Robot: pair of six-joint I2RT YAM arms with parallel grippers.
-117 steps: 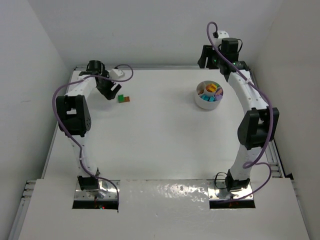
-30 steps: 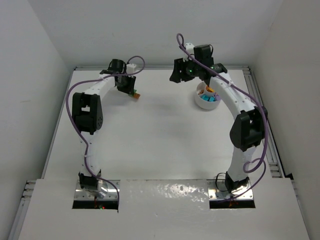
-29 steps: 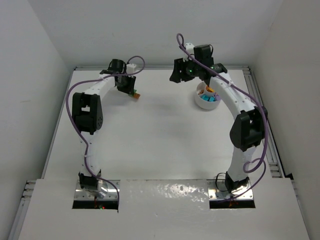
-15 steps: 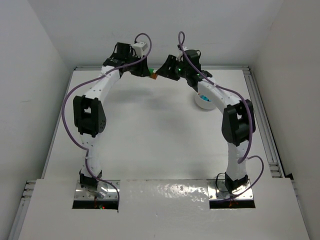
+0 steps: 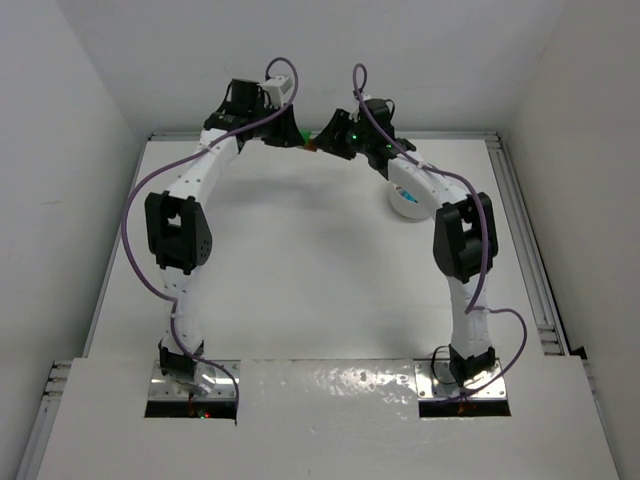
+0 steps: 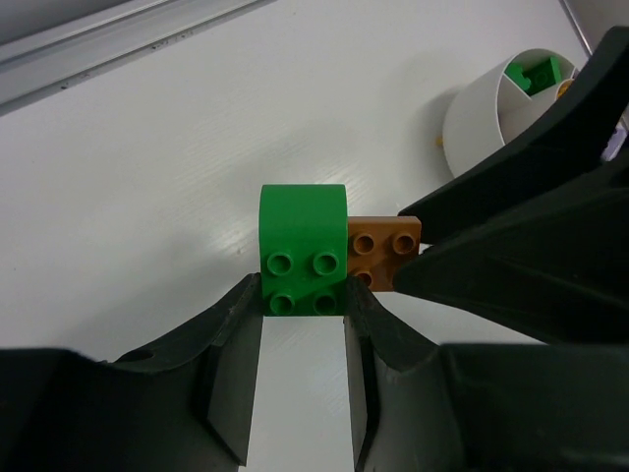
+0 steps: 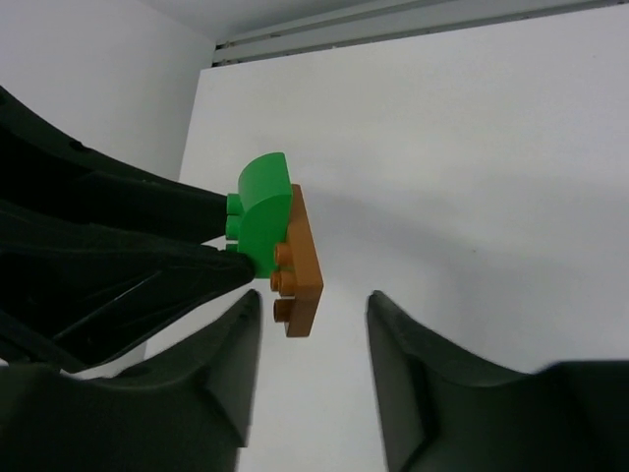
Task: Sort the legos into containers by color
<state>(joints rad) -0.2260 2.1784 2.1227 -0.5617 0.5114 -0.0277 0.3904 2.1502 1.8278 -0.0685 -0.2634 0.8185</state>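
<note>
My left gripper (image 6: 303, 320) is shut on a green brick (image 6: 303, 251), held in the air above the back of the table. A brown flat brick (image 6: 381, 251) is stuck to the green one's side. My right gripper (image 7: 313, 329) is open, with its jaws on either side of the brown brick's (image 7: 300, 265) end, not touching it. The green brick (image 7: 263, 211) shows beside it. From above, the two grippers meet tip to tip (image 5: 306, 143). The white dish (image 5: 408, 203) is mostly hidden under the right arm; a green brick (image 6: 536, 74) lies in one compartment.
The right gripper's dark fingers (image 6: 511, 285) fill the right side of the left wrist view, in front of the dish's wall (image 6: 482, 118). The table's back rail (image 6: 118, 39) runs close behind. The right arm arches over the dish.
The left gripper lifted the green and brown bricks off the back-left of the table and carried them to the middle. The right arm swung left from the dish to meet them.
</note>
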